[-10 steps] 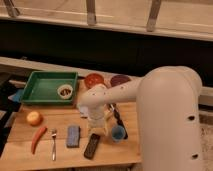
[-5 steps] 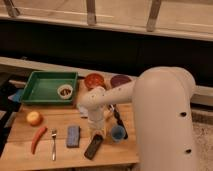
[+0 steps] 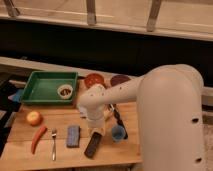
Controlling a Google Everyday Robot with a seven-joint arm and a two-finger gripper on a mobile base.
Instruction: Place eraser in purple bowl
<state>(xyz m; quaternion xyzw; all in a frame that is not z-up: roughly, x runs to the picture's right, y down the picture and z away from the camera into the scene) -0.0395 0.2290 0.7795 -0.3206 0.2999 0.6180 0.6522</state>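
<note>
Eraser: lies flat and slanted on the table, near its front edge, with nothing on top of it. We judge it not yet lifted.
Tool: hangs pointing straight down over the eraser's far end, either near it or touching it; we cannot say which. The tool is nearly closed.
Why held so: a flat block is best taken from above, across its narrow width, and we think that explains the upright pose.
Arm: bends in from the right of the eraser and hides much of the table on that side.
Blue cup: just right of the eraser and apart from it, close enough that we would mind it on the lift.
Blue-grey block: just left of the eraser, flat and apart. It is similar in shape but lighter in colour, and it is not the one wanted.
Fork: farther left of the eraser, beyond the block.
Red vegetable: farther left of the eraser again.
Purple bowl: well behind the eraser and slightly right, partly hidden by the arm. This is the goal.
Orange-red bowl: well behind the eraser, straight back. We think the drop must land to the right of it.
Green tray: behind and left of the eraser.
Progress: early, in our judgement. The grasp, lift, carry back and release all remain.
</note>
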